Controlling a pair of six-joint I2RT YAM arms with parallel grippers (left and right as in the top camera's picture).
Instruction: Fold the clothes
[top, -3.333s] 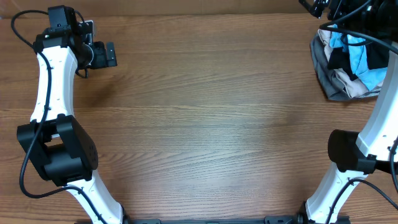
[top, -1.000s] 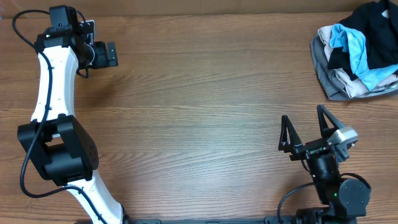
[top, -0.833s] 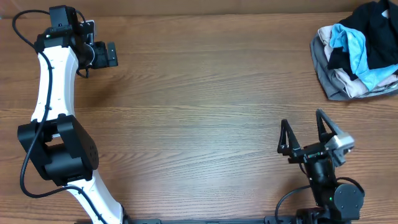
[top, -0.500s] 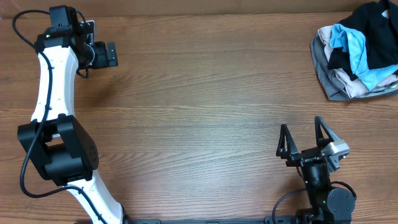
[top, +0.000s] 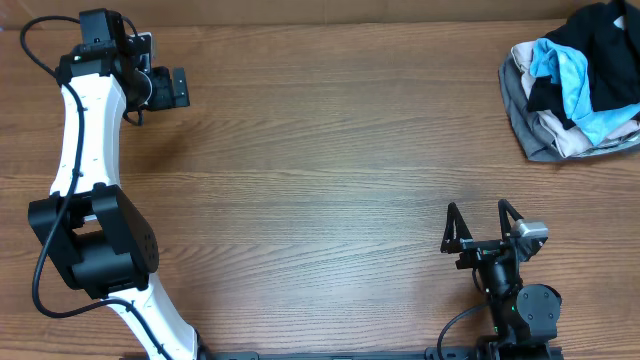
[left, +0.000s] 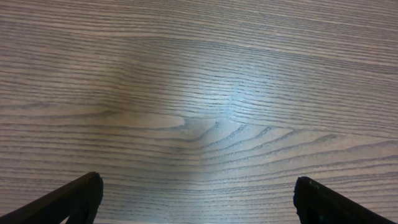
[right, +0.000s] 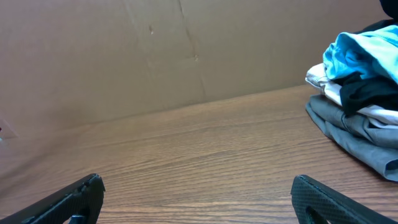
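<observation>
Black fabric, the clothes (top: 603, 24) I am to fold, lies at the far right corner of the tabletop (top: 330, 180). It is bunched on top of and tangled through a heap with a light-blue garment (top: 568, 78), a grey garment (top: 518, 112) and a beige garment (top: 560, 132). How far the black cloth runs under the others I cannot tell. My right hand (top: 480, 224) sits at the near right edge, well apart from the heap, its 2 fingers spread wide and gripping nothing. Its wrist camera looks across the wood towards a brown cardboard wall (right: 155, 50), with the heap at the right of that view. My left hand (top: 178, 88) is at the far left corner, well apart from the heap, over the wood grain. Its 2 fingertips show at the bottom corners of the wrist view, so it too is spread wide
</observation>
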